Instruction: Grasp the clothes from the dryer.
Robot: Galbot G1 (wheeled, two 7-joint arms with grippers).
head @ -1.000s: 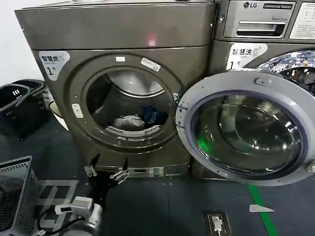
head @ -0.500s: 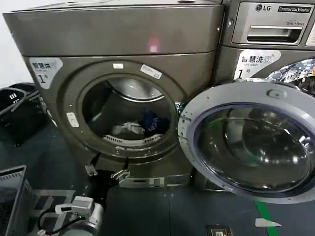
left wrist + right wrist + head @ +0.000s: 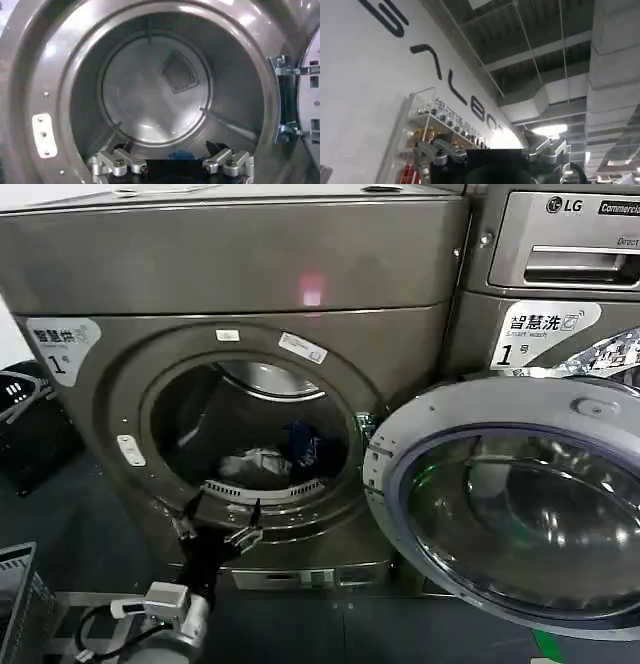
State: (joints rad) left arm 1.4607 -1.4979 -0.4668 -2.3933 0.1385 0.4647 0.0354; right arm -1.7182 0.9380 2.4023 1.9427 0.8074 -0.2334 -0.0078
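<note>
bronze-grey dryer (image 3: 250, 274): door (image 3: 520, 504) swung wide at its right, drum mouth clear.
clothes: white garment (image 3: 255, 464) and dark blue one (image 3: 300, 442) on the drum floor, touching.
left gripper (image 3: 215, 522): at the mouth's lower rim, fingers (image 3: 117, 162) spread, empty.
right gripper (image 3: 492, 152): aimed at the ceiling, fingers apart, empty.

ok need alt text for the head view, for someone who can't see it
The left gripper, fingers open, sits at the lower rim of the bronze-grey dryer, aimed at its round mouth. Inside lie a white garment and a dark blue garment. The dryer's glass door hangs open to the right, before a silver LG machine.
</note>
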